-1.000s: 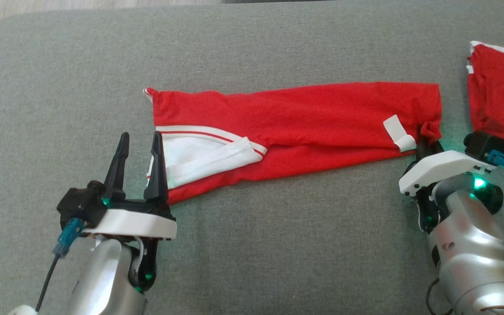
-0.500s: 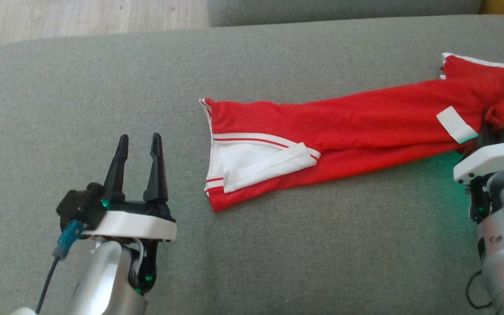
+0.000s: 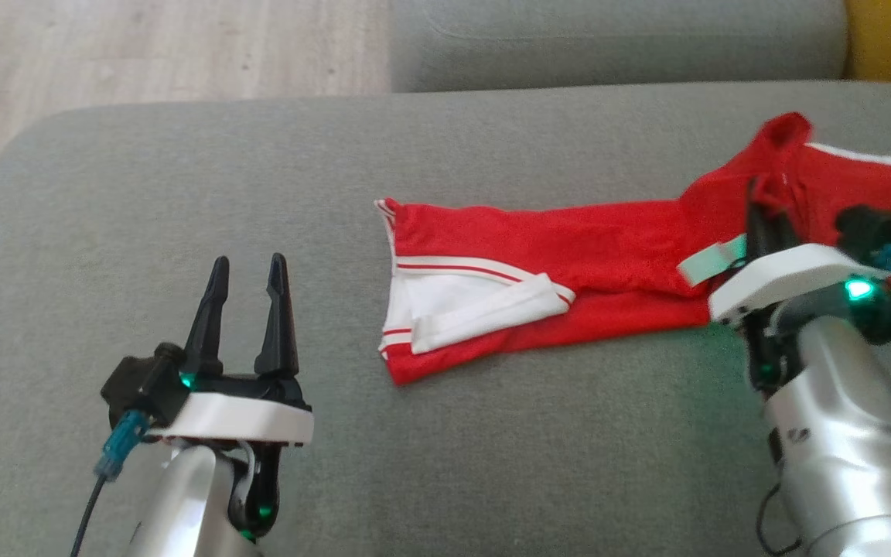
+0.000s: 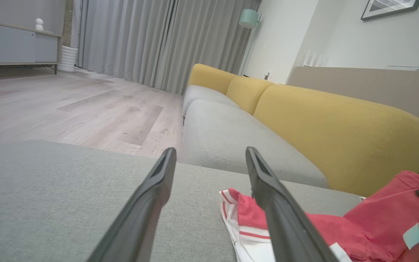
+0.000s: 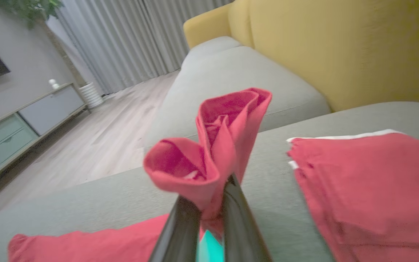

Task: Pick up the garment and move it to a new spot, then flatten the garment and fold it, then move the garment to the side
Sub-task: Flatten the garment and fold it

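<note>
1. My right gripper [image 3: 762, 203] is squeezed nearly shut on the right end of the red garment [image 3: 569, 247]. In the right wrist view the cloth bunches into a rolled fold [image 5: 227, 123] just above the gripper's tips.
2. I hold that end raised off the grey seat cushion [image 3: 182, 178]. The rest of the garment lies flat, running from the cushion's middle toward its right edge, with the white-trimmed end [image 3: 461, 298] nearest the middle.
3. I judge that pinching one end lets the long folded strip trail behind as a single piece rather than fall open.
4. My left gripper [image 3: 248, 263] is spread wide and empty. It hangs over the near-left part of the cushion, well apart from the garment, probably so it doesn't snag the cloth.
5. A second red piece [image 3: 863, 178] lies at the cushion's right edge, just behind the lifted end. Setting my end down on top of it could tangle the two.
</note>
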Available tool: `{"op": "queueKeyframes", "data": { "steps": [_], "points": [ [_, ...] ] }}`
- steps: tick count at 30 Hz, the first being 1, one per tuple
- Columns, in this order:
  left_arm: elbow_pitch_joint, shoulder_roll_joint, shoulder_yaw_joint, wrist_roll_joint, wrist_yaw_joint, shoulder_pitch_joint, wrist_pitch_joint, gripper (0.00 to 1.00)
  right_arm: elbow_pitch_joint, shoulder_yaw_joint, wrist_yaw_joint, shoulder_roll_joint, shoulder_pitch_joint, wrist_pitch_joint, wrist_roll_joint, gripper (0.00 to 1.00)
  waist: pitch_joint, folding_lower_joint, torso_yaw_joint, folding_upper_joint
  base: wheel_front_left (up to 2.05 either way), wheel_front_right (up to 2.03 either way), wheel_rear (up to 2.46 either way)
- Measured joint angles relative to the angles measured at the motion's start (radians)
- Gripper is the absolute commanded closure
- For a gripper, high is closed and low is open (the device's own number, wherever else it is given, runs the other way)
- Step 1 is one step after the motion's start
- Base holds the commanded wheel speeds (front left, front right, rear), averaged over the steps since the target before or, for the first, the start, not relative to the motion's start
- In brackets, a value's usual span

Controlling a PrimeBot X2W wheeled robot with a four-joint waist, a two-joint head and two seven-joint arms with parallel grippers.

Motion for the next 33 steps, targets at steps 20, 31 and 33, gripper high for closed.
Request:
{"op": "queueKeyframes", "data": {
  "steps": [20, 31, 33],
  "points": [
    [0.0, 0.0, -0.033, 0.0, 0.001, 0.028, 0.0, 0.0, -0.052, 0.584, 0.0, 0.022, 0.062, 0.05, 0.383, 1.0, -0.021, 0.0001, 0.212, 0.0, 0.0, 0.0, 0.0],
    [0.002, 0.0, -0.051, -0.011, 0.001, 0.023, 0.0, 0.0, 0.065, 0.728, 0.0, 0.021, 0.009, -0.007, 0.524, 1.0, 0.022, 0.0001, 0.265, 0.0, 0.0, 0.0, 0.0],
    [0.002, 0.0, -0.054, -0.011, 0.002, 0.022, 0.0, 0.0, 0.066, 0.766, 0.0, 0.02, 0.003, -0.007, 0.56, 0.85, 0.028, 0.0001, 0.265, 0.0, 0.0, 0.0, 0.0]
  ]
}}
